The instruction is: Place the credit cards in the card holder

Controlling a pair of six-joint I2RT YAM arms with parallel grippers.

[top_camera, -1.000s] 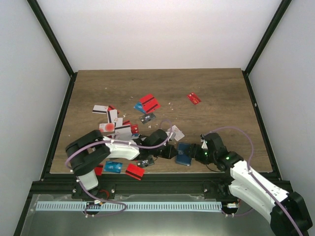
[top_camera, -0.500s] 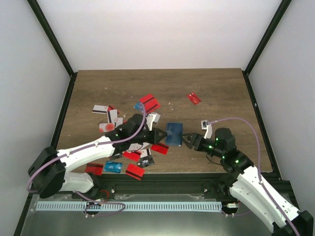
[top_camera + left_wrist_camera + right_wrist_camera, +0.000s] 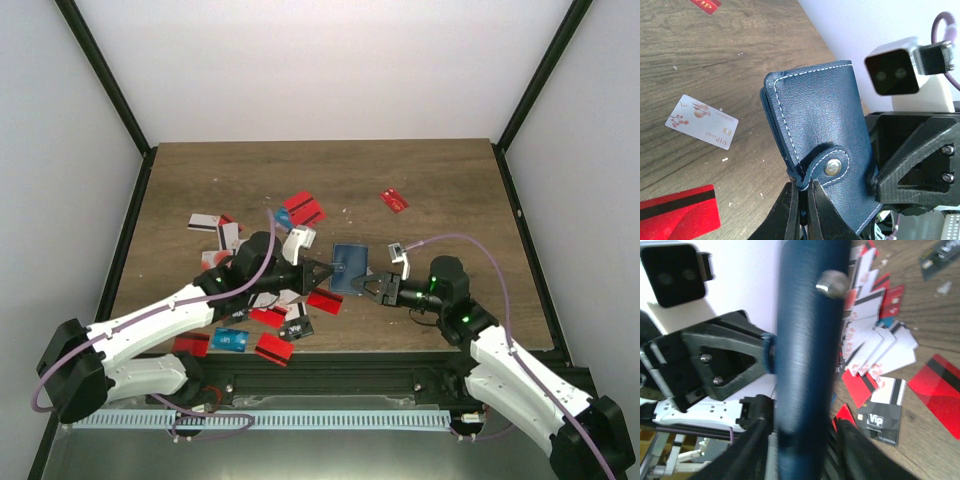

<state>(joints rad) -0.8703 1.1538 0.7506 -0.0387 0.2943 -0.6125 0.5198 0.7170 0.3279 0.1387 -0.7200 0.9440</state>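
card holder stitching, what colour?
White, against the dark navy card holder. It shows best in the left wrist view.

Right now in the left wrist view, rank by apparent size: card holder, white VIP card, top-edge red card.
1. card holder, nearest, so inflated
2. white VIP card
3. top-edge red card, cropped by the frame, so unsure

card holder (image 3: 350, 266) lifted, right hand (image 3: 372, 287) now closing to grip
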